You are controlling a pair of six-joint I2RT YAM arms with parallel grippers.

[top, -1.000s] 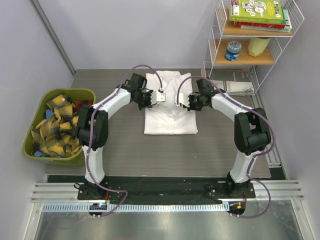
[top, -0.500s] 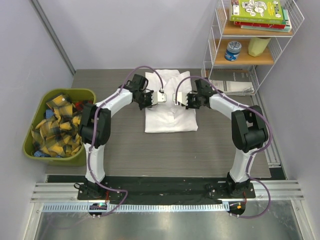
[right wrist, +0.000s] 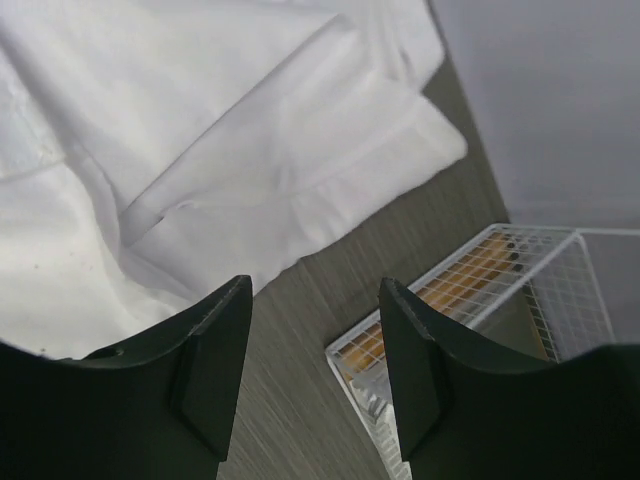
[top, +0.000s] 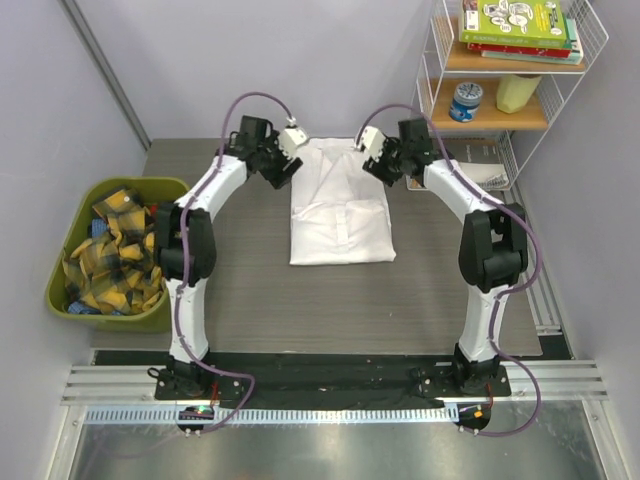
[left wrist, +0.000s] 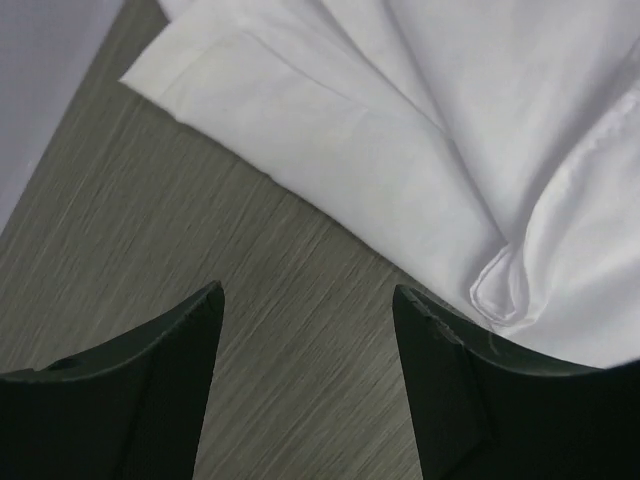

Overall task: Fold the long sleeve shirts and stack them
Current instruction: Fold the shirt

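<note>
A white long sleeve shirt (top: 340, 205) lies folded flat in the middle of the table, its collar end toward the back. My left gripper (top: 287, 160) hovers open by the shirt's far left corner, with bare table between its fingers (left wrist: 150, 390). In the left wrist view the gripper (left wrist: 307, 292) has the shirt's folded layers (left wrist: 400, 120) just ahead and to the right. My right gripper (top: 375, 160) stands open by the far right corner. In its wrist view the right gripper (right wrist: 315, 285) holds nothing, and the shirt (right wrist: 200, 130) lies ahead to the left.
A green bin (top: 60, 290) full of yellow-and-black plaid cloths stands at the left of the table. A white wire shelf unit (top: 500, 120) with books, a can and papers stands at the back right; its bottom rack (right wrist: 470, 290) is close to my right gripper.
Both grippers were shut over the middle of the shirt; they have opened, let go of the cloth and moved back and outward to the shirt's far corners.
</note>
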